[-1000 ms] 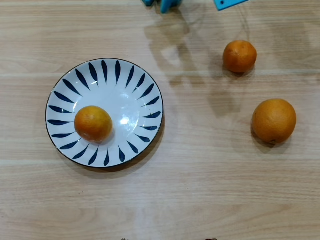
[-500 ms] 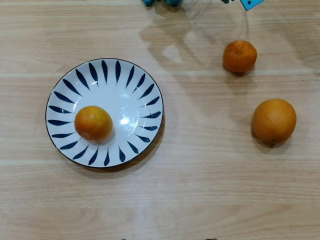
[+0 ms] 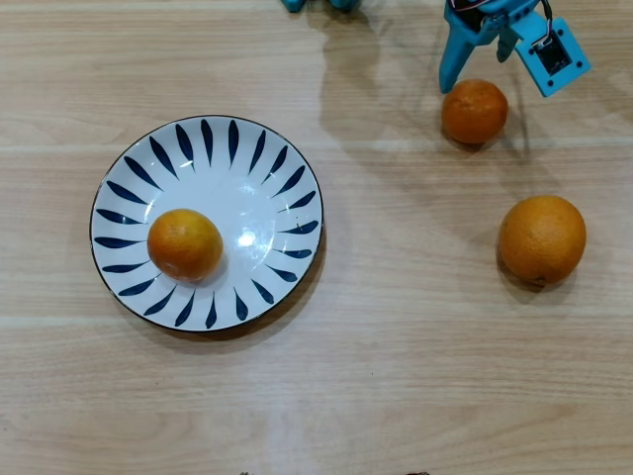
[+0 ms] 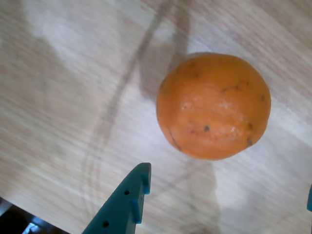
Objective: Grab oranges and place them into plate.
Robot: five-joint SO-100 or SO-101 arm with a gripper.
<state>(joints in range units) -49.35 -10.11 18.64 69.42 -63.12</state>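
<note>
1. Orange fruit: we see one orange [image 3: 185,243] sitting in the plate [image 3: 237,148].
2. We see two more on the wooden table [image 3: 396,376]: a small orange [image 3: 474,111] and a big orange [image 3: 541,239].
3. Our blue gripper [image 3: 479,67] is spread wide, holding nothing, just above the small one.

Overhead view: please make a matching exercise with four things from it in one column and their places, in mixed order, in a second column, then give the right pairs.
Things:
1. plate
2. orange with the hand above it
3. largest orange
4. orange lying on the plate

Places:
A. right side of the table, lower
B. left half of the table
C. left part of the plate
D. upper right of the table

Pairs: 1-B, 2-D, 3-A, 4-C
</note>
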